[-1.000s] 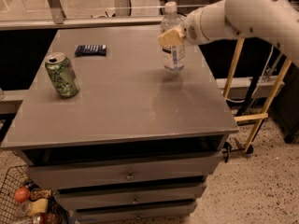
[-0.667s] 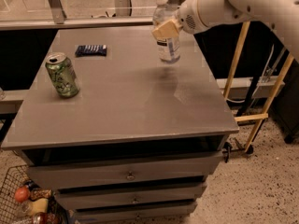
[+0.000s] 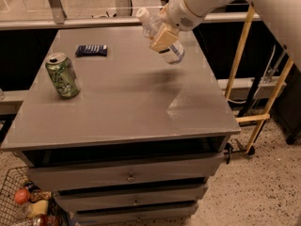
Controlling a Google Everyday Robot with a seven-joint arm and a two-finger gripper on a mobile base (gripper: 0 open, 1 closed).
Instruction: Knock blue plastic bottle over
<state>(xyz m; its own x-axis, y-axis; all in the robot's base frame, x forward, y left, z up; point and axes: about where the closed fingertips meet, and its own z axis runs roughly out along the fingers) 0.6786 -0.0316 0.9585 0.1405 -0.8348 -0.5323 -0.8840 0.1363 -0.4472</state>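
The blue plastic bottle (image 3: pixel 174 52) is clear with a white cap and a white-and-blue label. It is at the far right of the grey table (image 3: pixel 141 112), leaning steeply with its cap pointing up and to the left. My gripper (image 3: pixel 164 37) is pressed against the bottle's middle, with a tan pad lying over it. The white arm reaches in from the upper right. A dark shadow lies on the table just in front of the bottle. The bottle's base is off the table.
A green soda can (image 3: pixel 62 75) stands upright at the table's left. A flat dark blue packet (image 3: pixel 91 50) lies at the back left. Drawers (image 3: pixel 131 178) sit under the tabletop. A wire basket of items (image 3: pixel 26 204) is at the lower left and a yellow wooden frame (image 3: pixel 263 112) at the right.
The bottle has gone from upright to steeply tilted, cap leaning left. The gripper and bottle have shifted left and toward the back of the table. The can and packet have not moved.
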